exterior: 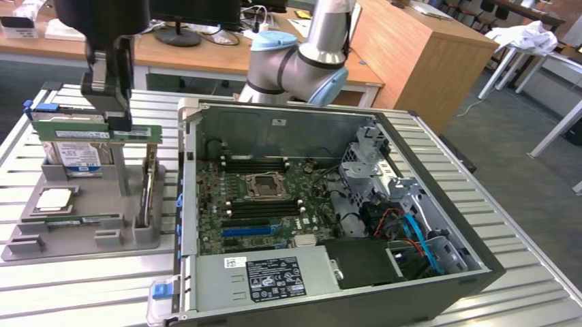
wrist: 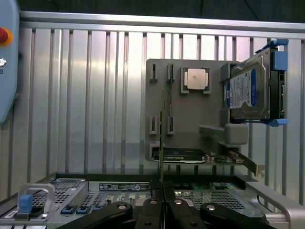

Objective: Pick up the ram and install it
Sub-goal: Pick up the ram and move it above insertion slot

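Because the ram [exterior: 73, 130] likely must seat edge-down, we had the gripper [exterior: 118, 125] clamped on its upper edge, level over the holder [exterior: 91, 237] on the desk [exterior: 91, 286].

Exterior view looks down from high — wrist view, probably straight down, nearer; both share the fixture [exterior: 68, 240] [wrist: 190, 109]

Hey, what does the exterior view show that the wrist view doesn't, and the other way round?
Exterior view: the green motherboard in the open black computer case, and the arm's blue-capped joint. Wrist view: a red button on a pale panel. Both: the gripper shut on the thin green ram stick, the grey holder, the blue-and-white labelled hard drive, the square silver processor chip.
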Robot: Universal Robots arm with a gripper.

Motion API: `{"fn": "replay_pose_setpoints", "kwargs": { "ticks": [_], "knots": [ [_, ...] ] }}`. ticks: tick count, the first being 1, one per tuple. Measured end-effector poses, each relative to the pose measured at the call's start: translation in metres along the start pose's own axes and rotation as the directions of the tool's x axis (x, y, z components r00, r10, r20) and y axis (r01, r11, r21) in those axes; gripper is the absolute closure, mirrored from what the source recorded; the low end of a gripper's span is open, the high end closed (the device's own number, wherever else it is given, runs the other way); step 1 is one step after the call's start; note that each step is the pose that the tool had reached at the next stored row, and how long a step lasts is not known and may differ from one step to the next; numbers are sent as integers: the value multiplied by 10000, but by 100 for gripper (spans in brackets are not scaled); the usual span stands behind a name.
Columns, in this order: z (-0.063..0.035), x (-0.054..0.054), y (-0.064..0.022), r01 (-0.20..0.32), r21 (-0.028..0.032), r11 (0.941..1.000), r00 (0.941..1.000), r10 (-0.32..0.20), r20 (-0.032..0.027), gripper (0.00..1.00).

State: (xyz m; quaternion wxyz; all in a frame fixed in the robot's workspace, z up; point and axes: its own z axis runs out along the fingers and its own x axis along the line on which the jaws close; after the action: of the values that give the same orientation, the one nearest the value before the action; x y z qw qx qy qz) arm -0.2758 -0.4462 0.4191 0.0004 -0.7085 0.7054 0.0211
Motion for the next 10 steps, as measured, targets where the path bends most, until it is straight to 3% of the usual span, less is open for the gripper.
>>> {"fn": "replay_pose_setpoints", "kwargs": {
  "ticks": [10],
  "knots": [
    [-9, 1, -294, -1, -1, 10000, 10000, 1, -1, 89]
  ]
}}
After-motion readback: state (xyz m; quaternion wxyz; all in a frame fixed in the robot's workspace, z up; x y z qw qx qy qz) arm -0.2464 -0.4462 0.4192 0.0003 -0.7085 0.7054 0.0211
